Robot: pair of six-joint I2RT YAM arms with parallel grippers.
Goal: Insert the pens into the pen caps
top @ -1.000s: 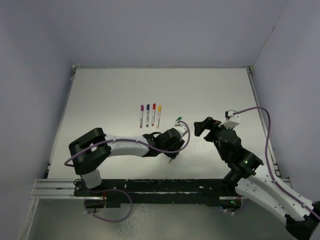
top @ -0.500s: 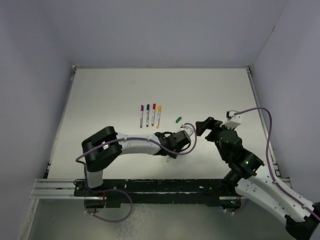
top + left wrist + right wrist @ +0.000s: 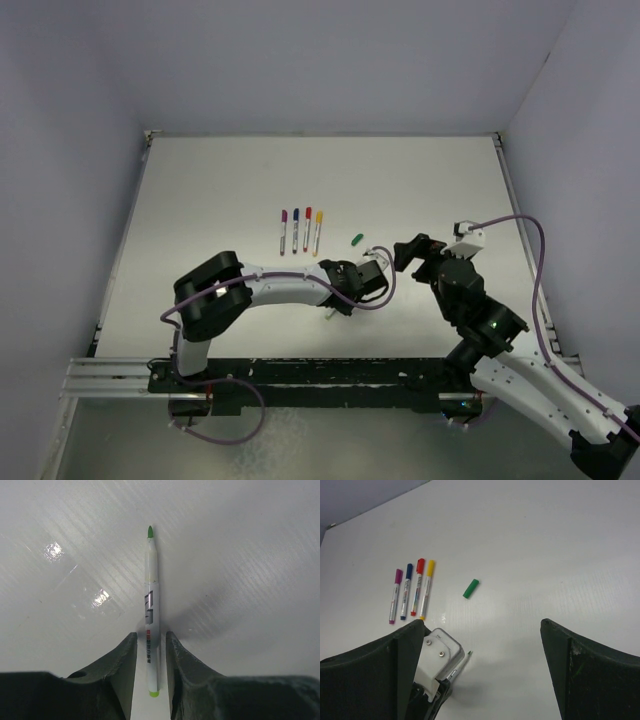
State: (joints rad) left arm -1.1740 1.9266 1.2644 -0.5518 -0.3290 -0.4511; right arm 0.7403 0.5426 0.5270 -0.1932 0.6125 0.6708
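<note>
A pale pen with a green tip (image 3: 151,595) lies on the white table (image 3: 250,555), pointing away from my left wrist. My left gripper (image 3: 151,637) straddles its rear half, jaws narrow, with a thin gap showing on each side of the barrel. The green pen cap (image 3: 470,588) (image 3: 356,238) lies loose a little beyond it. Several pens (image 3: 410,596) (image 3: 300,230) with purple, blue, red and yellow caps on lie in a row further left. My right gripper (image 3: 481,622) (image 3: 405,252) hovers wide open and holds nothing, just right of the left wrist.
The two wrists sit close together near the table's middle. Raised table edges run along the left (image 3: 125,240) and right (image 3: 515,220) sides, with pale walls behind them.
My left gripper has come down a little and its jaws have narrowed around the green-tipped pen. The right arm has barely moved.
</note>
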